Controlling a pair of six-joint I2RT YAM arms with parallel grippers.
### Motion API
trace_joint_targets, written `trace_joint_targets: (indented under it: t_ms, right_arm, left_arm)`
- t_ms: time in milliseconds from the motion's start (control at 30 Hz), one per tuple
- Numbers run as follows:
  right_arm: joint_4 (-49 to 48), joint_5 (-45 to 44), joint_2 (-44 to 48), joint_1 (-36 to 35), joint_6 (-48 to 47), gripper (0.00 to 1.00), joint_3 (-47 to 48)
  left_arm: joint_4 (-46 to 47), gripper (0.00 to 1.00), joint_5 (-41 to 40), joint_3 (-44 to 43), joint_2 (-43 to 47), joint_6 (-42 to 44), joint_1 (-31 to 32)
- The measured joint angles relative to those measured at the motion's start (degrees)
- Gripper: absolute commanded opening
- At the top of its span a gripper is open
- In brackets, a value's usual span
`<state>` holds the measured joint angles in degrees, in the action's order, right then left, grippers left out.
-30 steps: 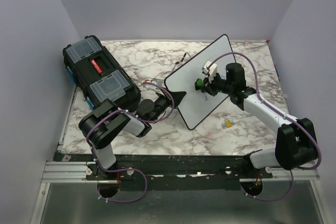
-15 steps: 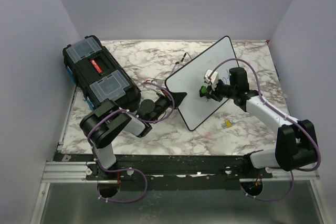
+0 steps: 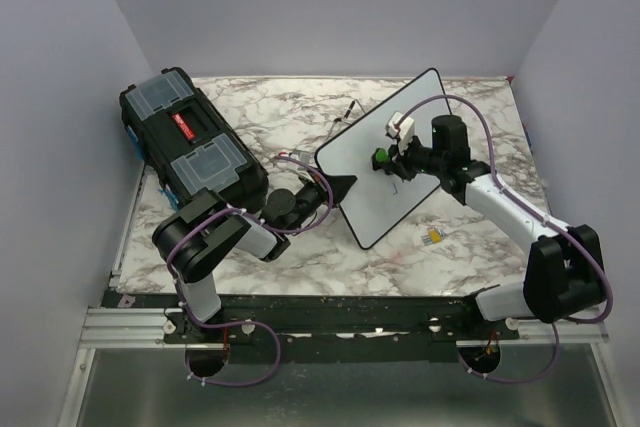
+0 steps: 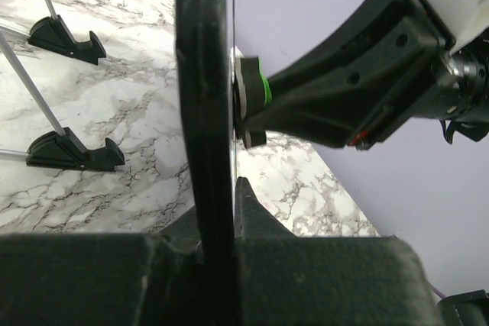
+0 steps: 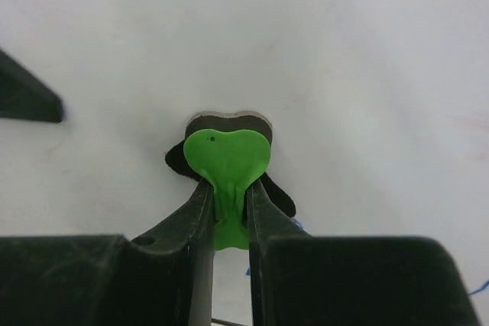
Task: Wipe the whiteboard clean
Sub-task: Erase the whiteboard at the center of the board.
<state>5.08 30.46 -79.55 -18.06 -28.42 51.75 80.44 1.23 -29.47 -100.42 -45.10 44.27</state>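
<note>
Wiping in hand on the whiteboard [image 3: 365, 205], propped on edge mid-table.
Pinched at its near left edge by the left gripper [image 3: 335, 185], fingers tight on the frame; faces right, long axis running from near centre to far right. Pressed flat against that face: a green eraser [image 3: 380, 158], squeezed between the fingers of the right gripper [image 3: 393, 160]. Needs next a firm sweep over the blue strokes [image 5: 299, 225] beside the pad.

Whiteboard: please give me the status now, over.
Left jaws shut on whiteboard edge. Right jaws shut on green eraser, pad against board face. Toolbox apart at left, not in the way.
</note>
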Motion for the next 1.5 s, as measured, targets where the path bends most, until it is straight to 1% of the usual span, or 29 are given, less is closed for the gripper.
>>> trace_joint_targets:
  t_ms: [133,300,400,600,733,833,967,1133,1233,1400,1500]
  right_arm:
    - [-2.82,-3.74,-0.98,0.68,2.08,0.01,1.31]
    - [-4.63,-4.72,-1.25,2.84,2.03,0.01,0.24]
    - [-4.2,-3.06,-0.52,3.19,-1.77,0.01,-1.75]
    - [2.36,3.5,-0.22,3.87,-12.28,0.01,-4.13]
    - [5.57,6.69,-0.17,2.99,-15.06,0.01,-4.46]
    - [6.29,7.72,-0.42,2.47,-13.68,0.01,-3.87]
    - [7.15,7.67,-1.53,1.99,-8.79,0.01,-0.55]
    - [3.91,3.17,-1.92,1.49,-3.48,0.01,3.15]
    - [2.67,0.74,-2.36,1.7,-1.68,0.01,3.56]
    - [0.42,-0.74,-2.4,4.02,-1.53,0.01,2.05]
    - [0.96,-0.22,-2.05,4.74,-5.7,0.01,0.15]
  left_arm:
    - [-0.02,0.0,-0.02,0.0,0.0,-0.24,0.0]
    - [-0.04,0.0,-0.02,0.02,0.0,-0.37,0.0]
    - [-0.07,0.0,0.02,0.02,0.0,-0.44,0.0]
    - [-0.07,0.0,0.07,0.02,-0.13,-0.44,0.0]
    - [-0.04,0.0,0.09,0.02,-0.15,-0.31,0.0]
    - [-0.02,0.0,0.11,0.02,-0.15,-0.15,0.0]
    - [0.0,0.0,0.09,0.02,-0.15,-0.17,0.0]
    - [0.04,0.0,0.22,0.02,-0.15,-0.2,0.0]
    - [0.0,0.0,0.15,0.02,-0.15,-0.46,0.0]
    - [-0.04,0.0,0.13,0.02,-0.15,-0.61,0.0]
    - [-0.04,0.0,0.13,0.02,-0.15,-0.63,0.0]
